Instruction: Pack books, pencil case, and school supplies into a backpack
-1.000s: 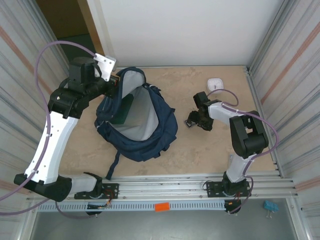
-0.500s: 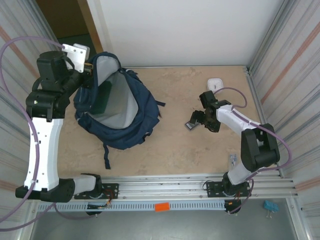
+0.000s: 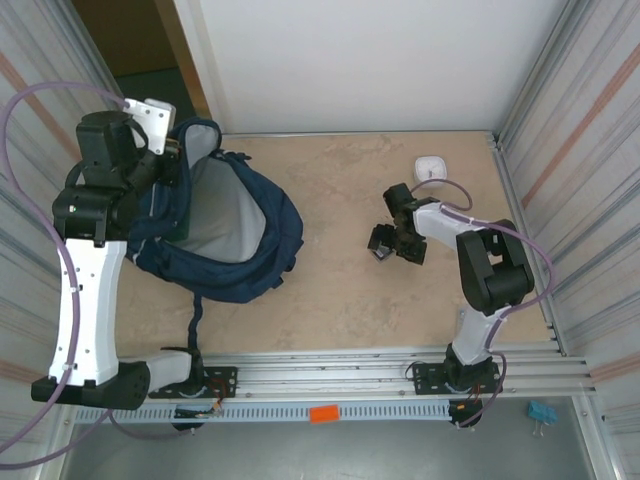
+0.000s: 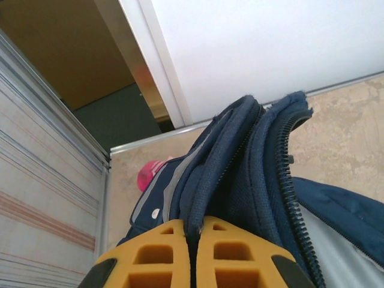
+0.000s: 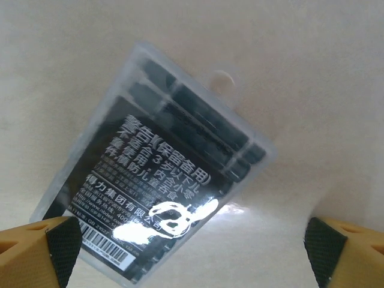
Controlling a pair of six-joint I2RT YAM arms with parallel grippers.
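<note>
The navy backpack (image 3: 235, 235) lies open at the table's left, its grey lining facing up. My left gripper (image 3: 168, 150) is shut on the backpack's top rim and holds it lifted; in the left wrist view the yellow fingers (image 4: 162, 252) pinch the blue fabric edge (image 4: 240, 156). A dark grey slab in a clear, labelled case (image 5: 162, 180) lies flat on the table. My right gripper (image 5: 192, 255) hangs open over it, one fingertip by its left corner, the other well clear to its right. From above, the slab (image 3: 379, 243) lies just left of the right gripper (image 3: 393, 240). The books are hidden.
A white square device (image 3: 430, 167) sits at the back right, near the wall. Something pink (image 4: 147, 175) peeks out behind the backpack in the left wrist view. Metal walls close in both sides, and a rail (image 3: 330, 375) runs along the near edge.
The left gripper has dragged the backpack's rim left and toward the back corner, and the green book inside no longer shows. The right gripper swung out, then came back over the slab.
</note>
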